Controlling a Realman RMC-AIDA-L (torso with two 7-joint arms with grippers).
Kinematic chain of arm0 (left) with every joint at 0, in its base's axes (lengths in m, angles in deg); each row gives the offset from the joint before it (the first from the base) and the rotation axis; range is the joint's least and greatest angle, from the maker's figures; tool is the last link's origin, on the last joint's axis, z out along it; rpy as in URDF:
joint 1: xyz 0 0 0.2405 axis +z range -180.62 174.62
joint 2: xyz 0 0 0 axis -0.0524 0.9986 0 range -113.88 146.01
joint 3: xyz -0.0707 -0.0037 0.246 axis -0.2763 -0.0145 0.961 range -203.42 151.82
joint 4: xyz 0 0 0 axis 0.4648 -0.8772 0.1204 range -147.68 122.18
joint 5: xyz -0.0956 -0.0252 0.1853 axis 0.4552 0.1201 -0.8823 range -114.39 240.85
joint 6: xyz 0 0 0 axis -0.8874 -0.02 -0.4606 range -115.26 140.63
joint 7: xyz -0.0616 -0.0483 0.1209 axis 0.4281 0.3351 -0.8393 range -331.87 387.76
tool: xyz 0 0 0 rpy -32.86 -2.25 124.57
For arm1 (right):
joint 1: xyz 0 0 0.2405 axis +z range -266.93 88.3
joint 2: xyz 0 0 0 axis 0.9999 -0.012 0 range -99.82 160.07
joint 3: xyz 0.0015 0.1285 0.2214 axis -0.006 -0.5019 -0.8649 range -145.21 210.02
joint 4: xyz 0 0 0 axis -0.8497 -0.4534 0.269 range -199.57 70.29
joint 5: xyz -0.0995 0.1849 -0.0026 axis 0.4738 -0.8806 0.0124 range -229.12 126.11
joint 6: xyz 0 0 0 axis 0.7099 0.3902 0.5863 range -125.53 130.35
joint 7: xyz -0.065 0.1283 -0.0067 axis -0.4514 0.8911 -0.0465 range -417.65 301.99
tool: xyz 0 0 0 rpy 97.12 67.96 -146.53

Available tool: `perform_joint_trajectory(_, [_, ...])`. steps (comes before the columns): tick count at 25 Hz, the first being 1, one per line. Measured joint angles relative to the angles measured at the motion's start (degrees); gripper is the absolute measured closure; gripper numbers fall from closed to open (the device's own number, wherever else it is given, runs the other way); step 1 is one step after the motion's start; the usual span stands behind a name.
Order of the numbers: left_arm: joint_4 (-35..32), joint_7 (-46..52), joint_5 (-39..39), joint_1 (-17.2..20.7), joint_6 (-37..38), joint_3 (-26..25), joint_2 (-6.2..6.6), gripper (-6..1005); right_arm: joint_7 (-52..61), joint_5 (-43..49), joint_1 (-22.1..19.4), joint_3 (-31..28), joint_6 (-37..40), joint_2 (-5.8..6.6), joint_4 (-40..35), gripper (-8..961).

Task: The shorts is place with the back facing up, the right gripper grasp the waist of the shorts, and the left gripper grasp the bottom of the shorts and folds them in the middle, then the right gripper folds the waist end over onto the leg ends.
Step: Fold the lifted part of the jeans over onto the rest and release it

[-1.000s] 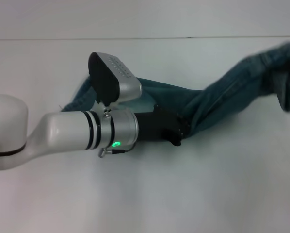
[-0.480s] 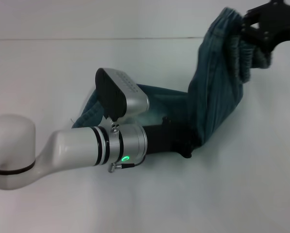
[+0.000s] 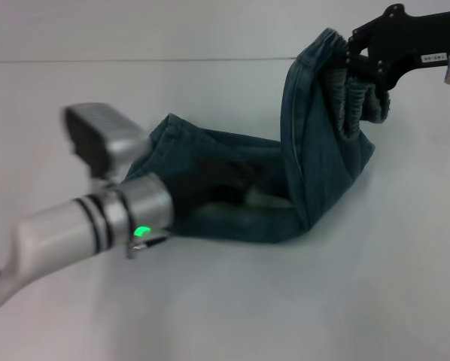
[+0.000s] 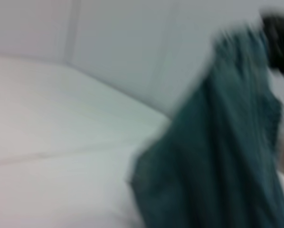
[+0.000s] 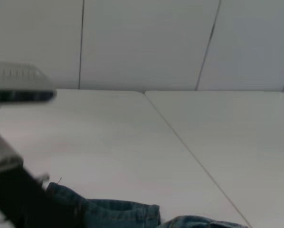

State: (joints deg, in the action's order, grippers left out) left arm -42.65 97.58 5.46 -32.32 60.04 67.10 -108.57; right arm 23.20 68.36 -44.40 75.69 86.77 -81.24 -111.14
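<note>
Up high, the right pincer pinches the waist of the shorts; left pincer's state unclear.

Lab-like room: bare white table, panelled wall.

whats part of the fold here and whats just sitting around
In the job:
- shorts, partly lifted
- waist of the shorts, held up by the right gripper
- left gripper, low on the shorts' lower part

Just there:
- white table
- wall panels behind it
Nothing else lies loose.
</note>
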Motion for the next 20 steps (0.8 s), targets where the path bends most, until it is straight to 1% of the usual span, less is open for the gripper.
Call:
perform_joint_trajectory(4, [-0.3, -4.7, 0.0, 4.2, 3.7, -10.8, 0.00, 997, -0.1, 0.6, 1.6, 0.7, 0.5, -0.01, 0.9, 875])
perform_joint_trajectory(6, [-0.8, -6.6, 0.0, 6.5, 4.9, -16.3, 0.01, 997, -0.3, 0.7, 2.7, 2.4, 0.5, -0.11, 1.2, 874])
perform_joint_trajectory(7, [-1.3, -8.2, 0.0, 8.6, 6.4, -21.6, 0.03, 997, -0.4, 0.7, 3.5, 3.8, 0.6, -0.28, 1.4, 874])
perform_joint_trajectory(8, [-1.3, -8.2, 0.0, 8.6, 6.4, -21.6, 0.03, 997, -0.6, 0.7, 4.3, 5.3, 0.4, -0.46, 1.7, 874])
perform_joint_trajectory(11, [-1.6, -10.0, -0.1, 10.9, 9.4, -27.7, 0.01, 997, -1.6, 0.8, 6.8, 9.2, 0.2, -1.33, 2.4, 872])
perform_joint_trajectory(14, [-1.7, -10.5, -1.0, 12.2, 11.4, -31.7, 0.01, 998, -3.7, 1.6, 9.5, 11.6, 0.2, -2.47, 3.1, 871])
perform_joint_trajectory(16, [-1.8, -10.5, -1.6, 12.8, 11.9, -32.9, 0.00, 998, -5.7, 2.6, 11.7, 12.8, 0.2, -3.23, 4.5, 870])
perform_joint_trajectory(20, [-2.2, -10.6, -2.3, 13.4, 12.4, -33.6, 0.00, 998, -10.1, 4.3, 16.1, 14.0, -0.1, -4.44, 8.8, 868])
